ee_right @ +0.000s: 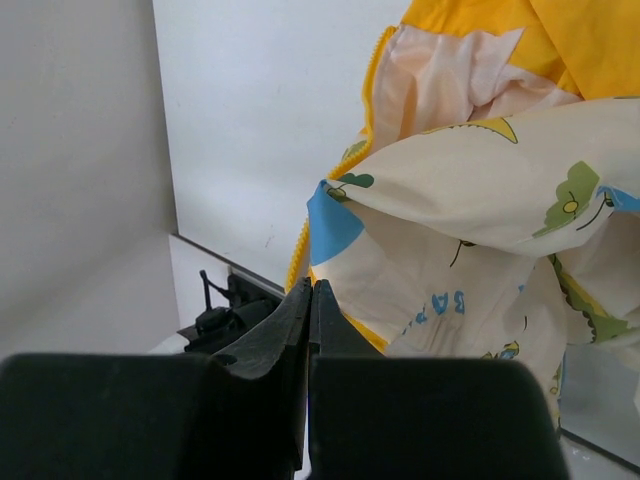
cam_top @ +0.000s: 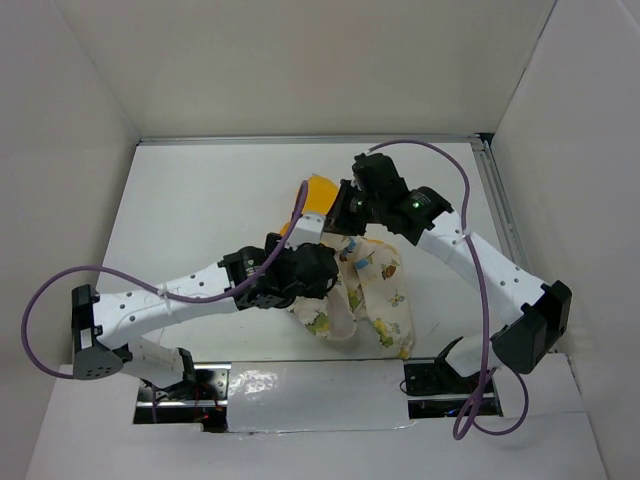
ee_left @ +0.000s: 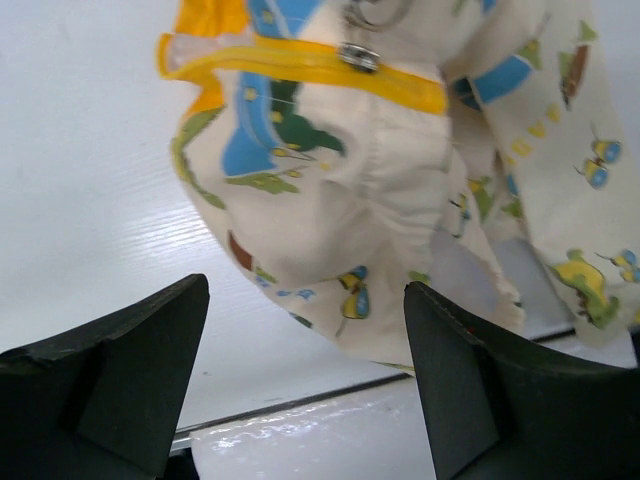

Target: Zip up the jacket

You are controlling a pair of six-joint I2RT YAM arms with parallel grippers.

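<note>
— Nearest us, the left arm (cam_top: 170, 295) starts low on the left; where does it reach?
— Out over the middle of the white table (cam_top: 200, 200); its left gripper (cam_top: 318, 270) hangs against the left side of the jacket (cam_top: 375, 290); a purple cable (cam_top: 60, 290) loops off the arm.
— Pinching anything?
— No; on its wrist camera the fingers (ee_left: 150, 350) stand spread wide with nothing between them; beyond them lies cream cloth with cartoon prints, and at the far end a small metal slider (ee_left: 358, 55) sits on a yellow band (ee_left: 290, 62).
— And the jacket itself?
— Bunched in the middle of the table, between the two grippers; its yellow-orange hood (cam_top: 318, 192) is at the far end, its cream body trails toward the near edge.
— The right side?
— The right arm (cam_top: 480, 265) bends in from the right; its right gripper (cam_top: 345, 215) is beside the hood; the tips are pressed together, and a yellow toothed edge (ee_right: 372, 80) runs down to them; whether cloth is nipped there I cannot tell.
</note>
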